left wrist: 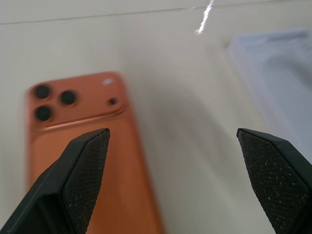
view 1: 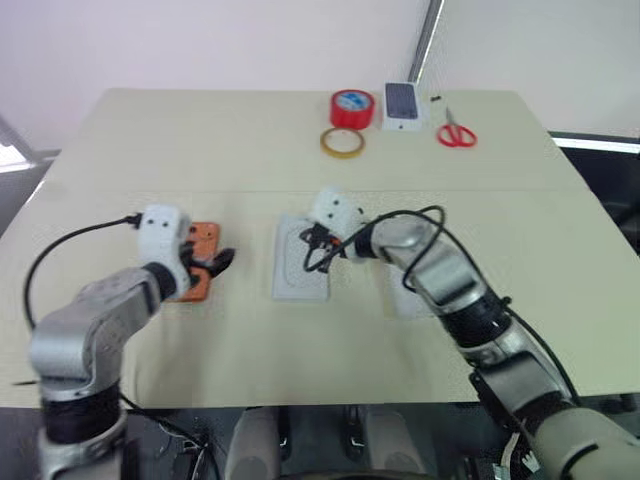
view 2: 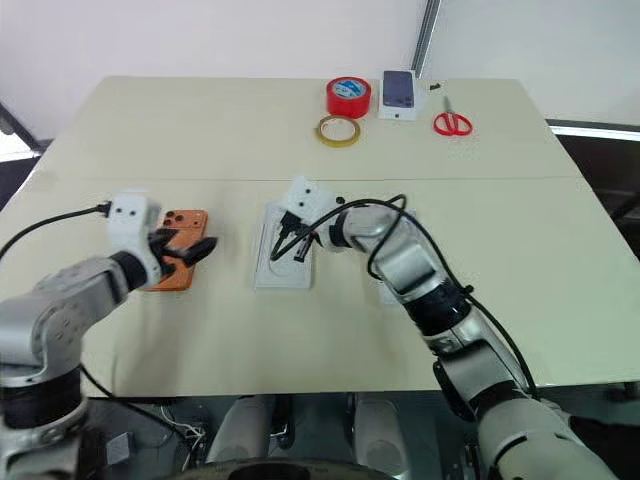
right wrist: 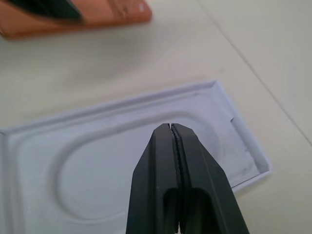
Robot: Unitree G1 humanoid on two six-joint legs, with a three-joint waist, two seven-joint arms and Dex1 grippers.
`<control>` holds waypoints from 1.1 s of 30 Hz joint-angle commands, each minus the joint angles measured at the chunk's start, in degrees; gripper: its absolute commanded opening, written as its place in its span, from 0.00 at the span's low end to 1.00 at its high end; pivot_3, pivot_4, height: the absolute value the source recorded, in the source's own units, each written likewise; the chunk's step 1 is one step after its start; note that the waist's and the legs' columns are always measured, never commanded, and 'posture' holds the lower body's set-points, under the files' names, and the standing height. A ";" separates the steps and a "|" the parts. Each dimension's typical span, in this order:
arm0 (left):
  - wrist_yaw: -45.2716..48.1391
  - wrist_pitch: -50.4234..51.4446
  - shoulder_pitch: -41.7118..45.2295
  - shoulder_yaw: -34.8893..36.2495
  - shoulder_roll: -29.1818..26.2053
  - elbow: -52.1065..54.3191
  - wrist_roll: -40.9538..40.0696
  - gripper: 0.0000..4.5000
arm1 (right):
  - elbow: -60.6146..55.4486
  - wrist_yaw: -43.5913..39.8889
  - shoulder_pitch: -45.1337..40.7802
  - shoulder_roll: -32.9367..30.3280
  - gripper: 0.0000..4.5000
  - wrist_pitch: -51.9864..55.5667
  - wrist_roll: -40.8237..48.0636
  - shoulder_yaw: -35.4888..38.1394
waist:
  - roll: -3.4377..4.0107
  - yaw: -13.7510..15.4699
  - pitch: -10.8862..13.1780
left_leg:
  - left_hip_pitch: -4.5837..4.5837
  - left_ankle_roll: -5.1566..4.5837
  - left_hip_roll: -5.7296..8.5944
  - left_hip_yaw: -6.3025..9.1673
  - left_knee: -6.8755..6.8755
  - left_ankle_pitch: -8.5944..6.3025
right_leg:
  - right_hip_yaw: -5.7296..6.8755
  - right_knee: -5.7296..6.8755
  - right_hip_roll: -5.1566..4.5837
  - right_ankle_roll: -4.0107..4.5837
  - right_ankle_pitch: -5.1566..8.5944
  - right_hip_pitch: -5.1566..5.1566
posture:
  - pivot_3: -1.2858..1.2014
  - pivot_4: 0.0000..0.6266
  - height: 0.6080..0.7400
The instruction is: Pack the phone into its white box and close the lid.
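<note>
The left hand [view 1: 205,263], fingers apart, hovers over the slim orange phone [view 2: 180,262], ready to grab; the right hand [right wrist: 171,127] is pinched together nearby.

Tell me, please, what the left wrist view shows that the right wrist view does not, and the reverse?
Left wrist view alone: the left pincer open above the table, over the orange phone, whose dark camera lenses face up.

Right wrist view alone: the right pincer shut, poised over a flat white insert with an oval recess.

Shared: the phone appears in both, seen at the frame edge in the right wrist view, and the beige table. A white tray edge in the left wrist view may be the same insert, but I cannot tell.
</note>
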State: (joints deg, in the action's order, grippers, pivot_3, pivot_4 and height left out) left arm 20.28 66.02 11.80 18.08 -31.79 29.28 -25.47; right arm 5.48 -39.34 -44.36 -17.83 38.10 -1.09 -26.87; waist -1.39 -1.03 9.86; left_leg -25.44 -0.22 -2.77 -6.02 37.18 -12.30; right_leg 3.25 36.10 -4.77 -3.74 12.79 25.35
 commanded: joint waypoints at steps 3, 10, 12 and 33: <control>5.01 -6.59 -3.21 4.42 -1.45 0.00 -2.50 0.98 | 5.49 0.81 -2.83 2.69 0.00 -4.75 -3.60 -1.53 | 0.01 0.18 0.01 | -0.08 0.04 0.03 0.00 -0.03 -0.02 | 0.01 -0.01 -0.19 0.00 0.00 0.08 | 0.52 0.24 1.00; 4.56 -7.27 -5.83 7.40 -2.31 -0.85 -3.36 0.98 | 5.07 -1.23 -2.88 3.48 0.00 -6.67 -5.35 -2.16 | 0.01 -0.12 0.01 | -0.03 0.05 0.00 0.00 -0.10 -0.03 | 0.01 0.00 -0.19 0.01 0.00 0.08 | 0.52 0.24 1.00; 2.99 -6.50 -4.91 9.24 -1.61 -1.60 -3.99 0.98 | 3.51 -0.96 -3.00 4.04 0.00 -8.27 -4.87 -0.76 | 0.01 -0.13 0.01 | -0.04 0.06 -0.01 0.00 -0.10 -0.02 | 0.01 0.01 -0.18 0.01 0.00 0.09 | 0.52 0.24 1.00; -3.63 16.65 9.11 8.36 5.00 -14.41 -8.88 0.99 | 12.25 0.56 -9.14 20.80 0.00 -4.56 -12.25 -13.05 | -0.04 0.10 -0.03 | 0.00 0.15 0.03 0.03 -0.10 0.02 | 0.06 0.06 -0.18 -0.03 -0.03 0.04 | 0.52 0.24 1.00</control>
State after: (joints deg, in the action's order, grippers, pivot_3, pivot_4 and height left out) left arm 15.16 79.14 21.11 27.90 -28.20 13.54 -31.32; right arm 17.77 -39.09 -51.94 2.14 34.37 -12.10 -39.29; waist -1.42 -0.93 9.83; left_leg -25.44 -0.07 -2.74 -5.99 37.08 -12.28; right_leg 3.30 36.15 -4.97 -3.76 12.76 25.39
